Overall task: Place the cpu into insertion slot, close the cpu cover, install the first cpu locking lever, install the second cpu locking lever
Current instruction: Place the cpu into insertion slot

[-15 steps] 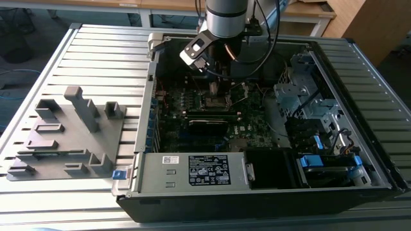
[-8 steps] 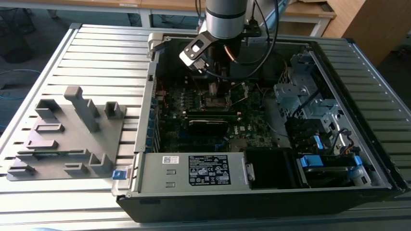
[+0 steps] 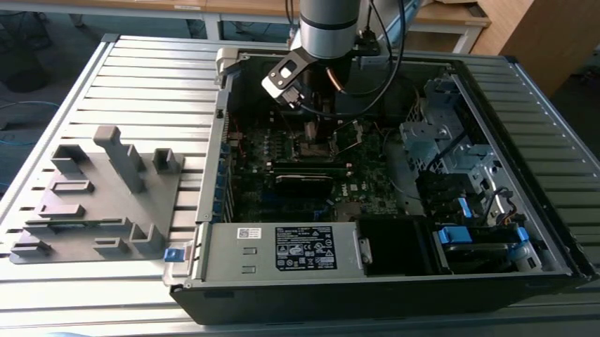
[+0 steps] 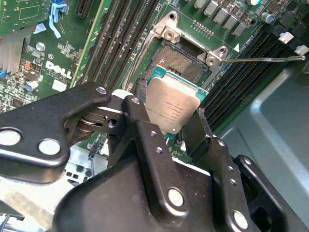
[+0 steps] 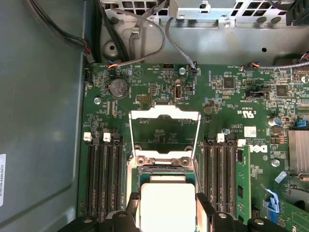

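Your claw (image 4: 167,112) is gripping the cpu (image 4: 174,101)
You are holding it just over the insertion slot (image 4: 182,62), cpu cover (image 5: 164,114) open

The exterior view looks steeply down on the whole open case (image 3: 375,298) from afar, while both wrist views (riding close) face the board (image 5: 145,82), sharing the cpu (image 4: 173,106) and insertion slot (image 4: 181,60).

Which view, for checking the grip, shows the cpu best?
The second wrist view: the cpu sits between the fingers of the gripper, metal top plain, by the insertion slot. The first wrist view shows it as a bright square, partly cropped. The exterior view leaves it too small to tell.
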